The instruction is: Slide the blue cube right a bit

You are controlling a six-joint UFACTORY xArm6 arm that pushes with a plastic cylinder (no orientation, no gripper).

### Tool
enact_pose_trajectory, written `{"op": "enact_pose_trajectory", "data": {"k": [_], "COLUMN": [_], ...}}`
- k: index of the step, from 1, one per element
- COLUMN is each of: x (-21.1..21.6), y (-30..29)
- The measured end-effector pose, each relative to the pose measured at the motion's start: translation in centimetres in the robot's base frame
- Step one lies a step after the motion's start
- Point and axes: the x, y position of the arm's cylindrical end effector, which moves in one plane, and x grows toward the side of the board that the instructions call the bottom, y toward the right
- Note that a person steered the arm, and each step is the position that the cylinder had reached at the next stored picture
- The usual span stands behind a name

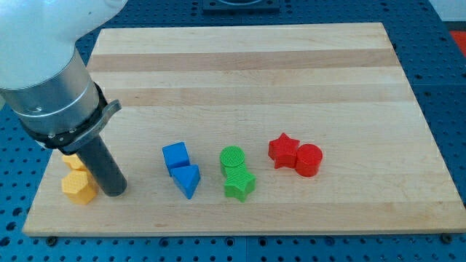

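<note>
On the wooden counter (pixel 291 65) a blue triangular block (pixel 188 180) lies near the bottom edge. To its right, a green cylinder (pixel 232 158) touches a green star (pixel 239 185); further right, a red star (pixel 283 151) touches a red cylinder (pixel 309 159). Two yellow blocks (pixel 78 186) sit far left.

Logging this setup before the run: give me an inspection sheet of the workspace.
Surface: wooden board, on a blue perforated base.
Job's things: blue cube, touching a blue triangular block below it.
Clutter: green cylinder against green star; red star against red cylinder; yellow hexagonal block, another yellow block behind.
Grippers: none; my tip is left of the blue cube, beside the yellow blocks.
Cables: nothing seen.
Surroundings: a dark fixture behind the board at the top edge; a red and a whitish area at the top right corner.
</note>
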Motion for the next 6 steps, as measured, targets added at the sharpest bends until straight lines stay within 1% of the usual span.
{"op": "enact_pose_trajectory", "data": {"k": [1,2,3,5,6], "x": [0.0,0.0,0.0,-0.4,-3.4], "y": [0.2,4.5,5.8,5.4,5.4]}}
